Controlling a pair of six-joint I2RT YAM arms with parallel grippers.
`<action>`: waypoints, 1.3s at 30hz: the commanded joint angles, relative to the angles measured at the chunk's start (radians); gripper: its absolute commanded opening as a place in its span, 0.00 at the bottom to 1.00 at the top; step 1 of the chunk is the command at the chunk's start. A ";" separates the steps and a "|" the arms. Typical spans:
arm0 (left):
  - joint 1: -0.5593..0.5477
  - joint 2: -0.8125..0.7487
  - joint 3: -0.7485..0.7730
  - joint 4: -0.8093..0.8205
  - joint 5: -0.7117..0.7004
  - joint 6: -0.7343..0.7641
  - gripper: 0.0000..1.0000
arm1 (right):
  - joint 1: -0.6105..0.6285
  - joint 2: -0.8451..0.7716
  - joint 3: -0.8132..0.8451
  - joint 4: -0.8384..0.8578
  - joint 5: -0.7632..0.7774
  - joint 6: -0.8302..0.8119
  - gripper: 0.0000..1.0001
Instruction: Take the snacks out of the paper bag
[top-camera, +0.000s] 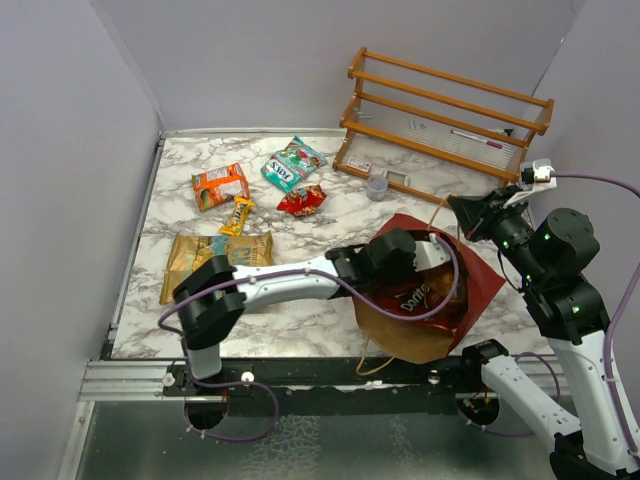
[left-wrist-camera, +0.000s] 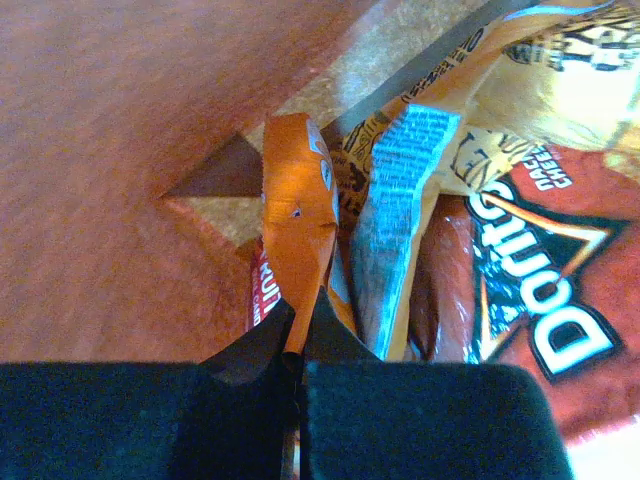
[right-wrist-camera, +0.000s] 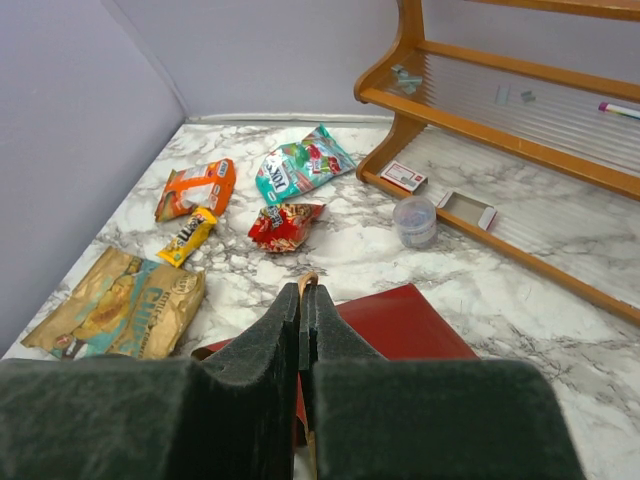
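Observation:
The red paper bag (top-camera: 480, 275) lies open at the front right, brown inside (left-wrist-camera: 110, 150). My left gripper (top-camera: 400, 250) reaches into its mouth and is shut on an orange packet (left-wrist-camera: 298, 210). A blue-and-yellow packet (left-wrist-camera: 400, 190) and a red Doritos bag (left-wrist-camera: 540, 300) lie beside it; the Doritos bag also shows from above (top-camera: 415, 297). My right gripper (right-wrist-camera: 305, 295) is shut on the bag's string handle (right-wrist-camera: 308, 281), holding it above the bag (right-wrist-camera: 410, 320). Out on the table lie an orange packet (top-camera: 220, 185), a teal packet (top-camera: 293, 163), a red packet (top-camera: 303, 200), a yellow packet (top-camera: 238, 215) and a tan-and-blue pouch (top-camera: 215, 257).
An orange wooden rack (top-camera: 445, 115) stands at the back right with a small clear plastic cup (top-camera: 377, 186) in front of it. Grey walls close in the marble table (top-camera: 300, 320) on left, back and right.

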 joint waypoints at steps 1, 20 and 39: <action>0.001 -0.209 -0.079 0.028 0.062 -0.089 0.00 | 0.006 -0.006 0.018 0.018 -0.008 0.006 0.03; -0.014 -0.830 -0.215 -0.090 0.273 -0.315 0.00 | 0.006 0.020 -0.001 0.044 -0.005 -0.006 0.03; -0.013 -1.005 -0.315 -0.420 -0.637 -0.621 0.00 | 0.006 0.027 -0.025 0.060 -0.021 0.005 0.03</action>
